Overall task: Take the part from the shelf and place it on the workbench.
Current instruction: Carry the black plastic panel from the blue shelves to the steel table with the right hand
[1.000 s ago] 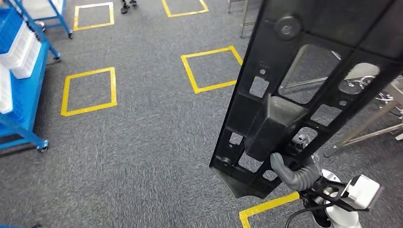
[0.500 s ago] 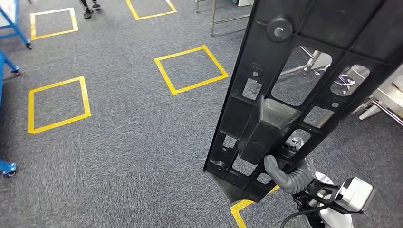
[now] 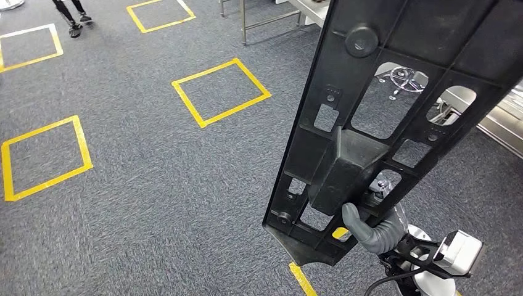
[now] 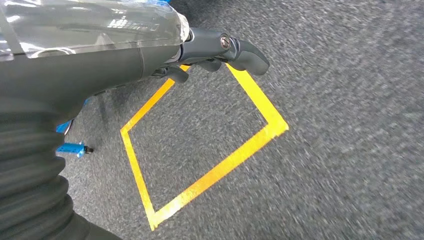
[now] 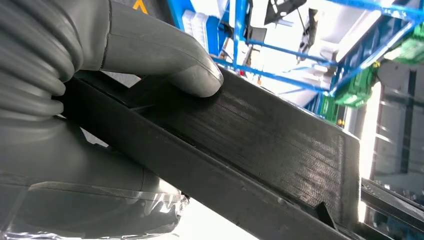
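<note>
We see the right hand (image 3: 375,229) gripping a long black plastic part (image 3: 382,117) near its lower end, thumb pressed on the boxy raised block; the part rises tilted up across the head view, above grey carpet (image 3: 154,185) marked with yellow tape squares (image 3: 221,92). The left hand (image 4: 220,50) hangs over the carpet holding nothing, its fingers open (the wrist view shows them stretched out). A metal table frame (image 3: 259,18) and a person's feet (image 3: 74,18) lie far off.

Part (image 3: 395,117) upright in right hand (image 3: 373,229); floor squares (image 3: 221,91) left; workbench (image 3: 502,120) right behind
</note>
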You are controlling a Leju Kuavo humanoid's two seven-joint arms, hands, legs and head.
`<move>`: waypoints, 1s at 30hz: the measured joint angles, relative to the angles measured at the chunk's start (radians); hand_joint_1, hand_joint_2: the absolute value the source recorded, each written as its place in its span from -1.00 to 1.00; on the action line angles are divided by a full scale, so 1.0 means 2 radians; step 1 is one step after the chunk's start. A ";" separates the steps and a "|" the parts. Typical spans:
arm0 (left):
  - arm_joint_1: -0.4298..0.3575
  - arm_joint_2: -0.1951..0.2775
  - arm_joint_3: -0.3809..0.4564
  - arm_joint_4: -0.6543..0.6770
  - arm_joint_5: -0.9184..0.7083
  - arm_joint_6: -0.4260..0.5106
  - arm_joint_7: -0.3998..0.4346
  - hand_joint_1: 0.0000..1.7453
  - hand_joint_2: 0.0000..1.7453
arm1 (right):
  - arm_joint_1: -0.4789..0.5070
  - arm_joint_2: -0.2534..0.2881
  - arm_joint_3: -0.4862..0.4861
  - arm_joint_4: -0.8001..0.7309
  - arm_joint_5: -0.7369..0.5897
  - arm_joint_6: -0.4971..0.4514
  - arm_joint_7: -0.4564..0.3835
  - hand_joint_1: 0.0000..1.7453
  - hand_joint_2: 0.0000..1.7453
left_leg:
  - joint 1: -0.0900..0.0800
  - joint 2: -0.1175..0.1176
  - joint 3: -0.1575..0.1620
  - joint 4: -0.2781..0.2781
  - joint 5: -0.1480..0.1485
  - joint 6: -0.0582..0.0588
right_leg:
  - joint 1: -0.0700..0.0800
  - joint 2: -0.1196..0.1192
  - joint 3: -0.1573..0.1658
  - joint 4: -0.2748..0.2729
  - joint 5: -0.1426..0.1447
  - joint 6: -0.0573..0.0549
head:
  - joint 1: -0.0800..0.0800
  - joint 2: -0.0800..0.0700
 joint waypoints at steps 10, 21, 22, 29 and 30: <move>0.006 0.001 0.001 0.000 0.000 -0.004 0.002 -1.00 1.00 | -0.004 0.014 0.007 0.001 0.009 -0.011 0.009 0.96 1.00 | 0.005 -0.075 -0.030 0.021 0.019 -0.001 | -0.001 0.055 0.004 0.007 -0.007 0.001 | 0.000 0.000; 0.008 0.001 0.002 0.000 -0.004 -0.006 0.003 -1.00 1.00 | 0.009 0.015 0.004 -0.003 0.004 -0.011 0.014 0.96 1.00 | 0.001 -0.031 -0.017 -0.005 0.021 0.021 | -0.005 0.012 -0.072 0.141 -0.058 0.024 | 0.000 0.000; 0.008 0.001 0.002 0.000 -0.005 -0.006 0.002 -1.00 1.00 | 0.010 0.015 0.003 -0.003 0.002 -0.011 0.015 0.96 1.00 | 0.001 -0.025 -0.016 -0.005 0.019 0.021 | -0.005 0.009 -0.061 0.120 -0.044 0.023 | 0.000 0.000; 0.007 0.000 0.000 0.000 -0.012 -0.009 0.003 -1.00 1.00 | 0.025 0.009 -0.014 -0.005 -0.007 -0.012 0.008 0.96 1.00 | -0.002 0.002 -0.005 -0.005 0.009 0.006 | 0.004 -0.014 0.000 0.000 -0.003 0.007 | 0.000 0.000; 0.006 0.000 -0.001 0.000 -0.014 -0.010 0.004 -1.00 1.00 | 0.029 0.007 -0.017 -0.006 -0.008 -0.012 0.006 0.96 1.00 | -0.001 -0.004 -0.005 0.000 0.004 0.004 | 0.002 -0.009 0.002 -0.003 -0.002 0.004 | 0.000 0.000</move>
